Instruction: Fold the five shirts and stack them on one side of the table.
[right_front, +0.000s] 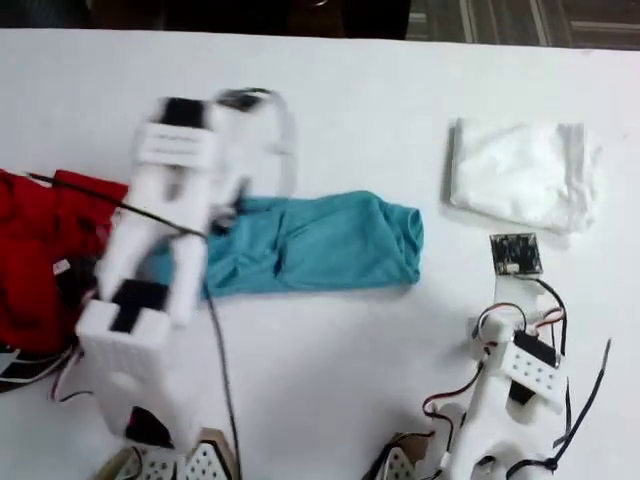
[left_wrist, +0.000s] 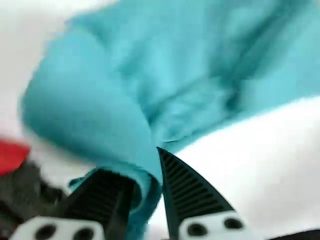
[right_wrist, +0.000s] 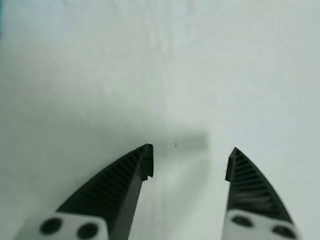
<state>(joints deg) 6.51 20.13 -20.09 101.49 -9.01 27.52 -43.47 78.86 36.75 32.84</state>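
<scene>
Pinching an edge of the teal shirt (left_wrist: 150, 75) lying on the desk (left_wrist: 260, 150) ahead of it, the left pincer (left_wrist: 150, 185) looks set to fold it, while the right pincer (right_wrist: 190, 165) hangs spread over bare desk.

The teal shirt (right_front: 310, 245) was plain, the red shirt (right_front: 35, 255) likewise, and the folded white shirt (right_front: 520, 175) matched the white counter (right_front: 380, 110). The jaws were black with ridged faces.
</scene>
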